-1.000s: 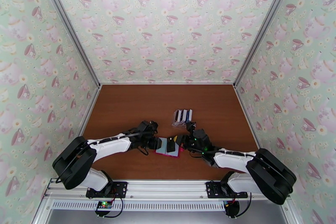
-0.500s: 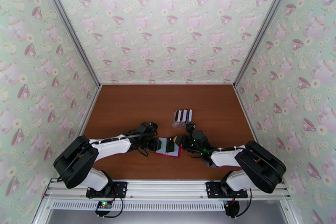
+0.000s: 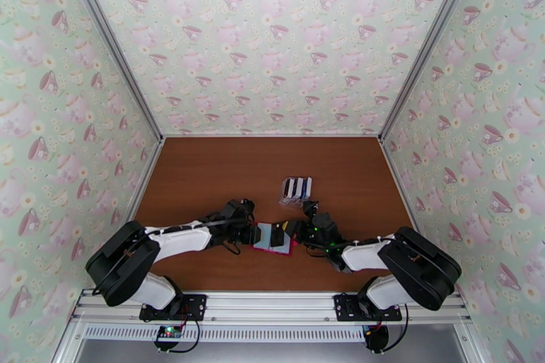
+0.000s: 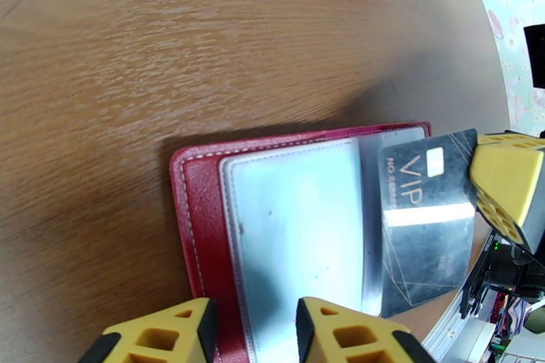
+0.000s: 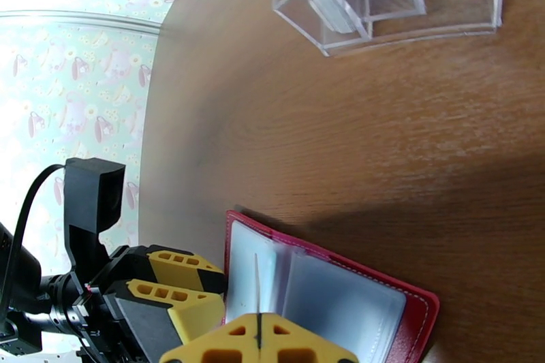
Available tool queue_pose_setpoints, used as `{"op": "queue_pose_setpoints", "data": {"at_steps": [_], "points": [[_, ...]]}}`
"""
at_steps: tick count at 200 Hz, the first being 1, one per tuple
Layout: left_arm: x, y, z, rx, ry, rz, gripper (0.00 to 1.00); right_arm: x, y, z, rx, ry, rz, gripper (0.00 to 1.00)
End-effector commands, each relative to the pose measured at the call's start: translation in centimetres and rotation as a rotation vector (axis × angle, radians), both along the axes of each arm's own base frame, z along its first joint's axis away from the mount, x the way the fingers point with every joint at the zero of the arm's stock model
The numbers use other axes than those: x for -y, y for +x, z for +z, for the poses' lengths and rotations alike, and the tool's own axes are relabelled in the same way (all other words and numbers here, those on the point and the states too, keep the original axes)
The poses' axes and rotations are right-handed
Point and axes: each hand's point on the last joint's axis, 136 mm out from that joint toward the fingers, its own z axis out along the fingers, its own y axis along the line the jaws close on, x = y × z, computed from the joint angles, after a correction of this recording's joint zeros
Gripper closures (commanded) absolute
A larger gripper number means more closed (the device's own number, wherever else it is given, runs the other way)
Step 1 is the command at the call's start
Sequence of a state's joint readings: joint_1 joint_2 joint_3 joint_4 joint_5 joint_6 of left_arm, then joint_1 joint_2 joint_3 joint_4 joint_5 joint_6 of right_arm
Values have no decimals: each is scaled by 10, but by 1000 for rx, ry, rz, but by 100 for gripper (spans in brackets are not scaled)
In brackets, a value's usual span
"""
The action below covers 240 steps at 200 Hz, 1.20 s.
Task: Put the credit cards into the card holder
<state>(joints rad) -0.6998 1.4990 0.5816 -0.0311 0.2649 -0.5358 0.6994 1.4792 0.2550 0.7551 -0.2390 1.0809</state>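
Clamping a black card [image 4: 426, 221] along the card holder's [image 4: 197, 221] fold are right fingers [image 4: 507, 180], left fingers [image 4: 340, 334] apart.

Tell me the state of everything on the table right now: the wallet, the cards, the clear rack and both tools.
wallet: open, lying flat on the table.
black card: pinched by the right tool, over the wallet's right page.
right tool: shut on the black card.
left tool: open, at the wallet's left edge.
clear rack: upright, spare cards standing in it.
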Motion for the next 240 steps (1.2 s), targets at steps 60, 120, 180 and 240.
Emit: {"op": "queue_pose_setpoints", "data": {"at_steps": [60,120,180,240], "points": [[-13,-25,-20,-92,31,24,63,3,1,-12,-24,27,-43,100],[-15,-29,-19,-91,33,33,63,-1,1,-17,-38,61,-37,100],[-15,-31,-22,-98,34,38,62,-6,-2,-22,-46,78,-10,100],[-15,-32,-28,-111,33,46,62,-8,-5,-22,-46,78,10,100]]}}
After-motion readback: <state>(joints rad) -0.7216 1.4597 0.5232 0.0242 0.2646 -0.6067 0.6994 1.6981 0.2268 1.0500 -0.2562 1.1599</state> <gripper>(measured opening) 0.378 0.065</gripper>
